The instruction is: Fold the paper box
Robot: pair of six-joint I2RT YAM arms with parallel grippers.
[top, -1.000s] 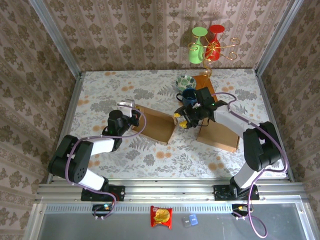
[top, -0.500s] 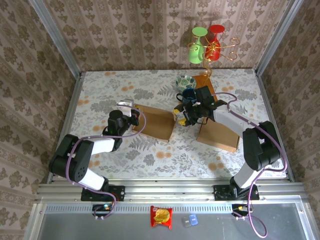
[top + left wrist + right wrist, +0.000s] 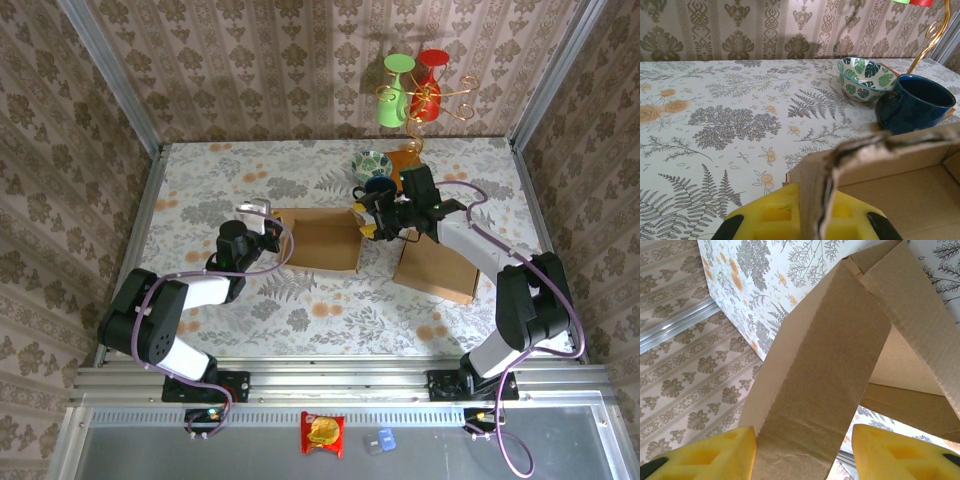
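Your box (image 3: 318,240) lies open-topped in the middle of the table (image 3: 300,305), between both arms in the top view. Your left gripper (image 3: 270,228) meets the box's left wall. On the left wrist camera that wall's (image 3: 860,150) torn edge runs down between the yellow pads (image 3: 772,215), which are closed onto it, the left gripper (image 3: 807,222) pinching the card.

Your right gripper (image 3: 366,226) is at the box's right wall. On the right wrist camera a flap (image 3: 825,365) fills the gap between its pads (image 3: 710,455), which stand wide apart. The right gripper (image 3: 804,460) is not clamping it.

A mug (image 3: 378,190) and a bowl (image 3: 371,162) stand just beyond the box's far right corner. A flat cardboard sheet (image 3: 437,268) lies to the box's right.
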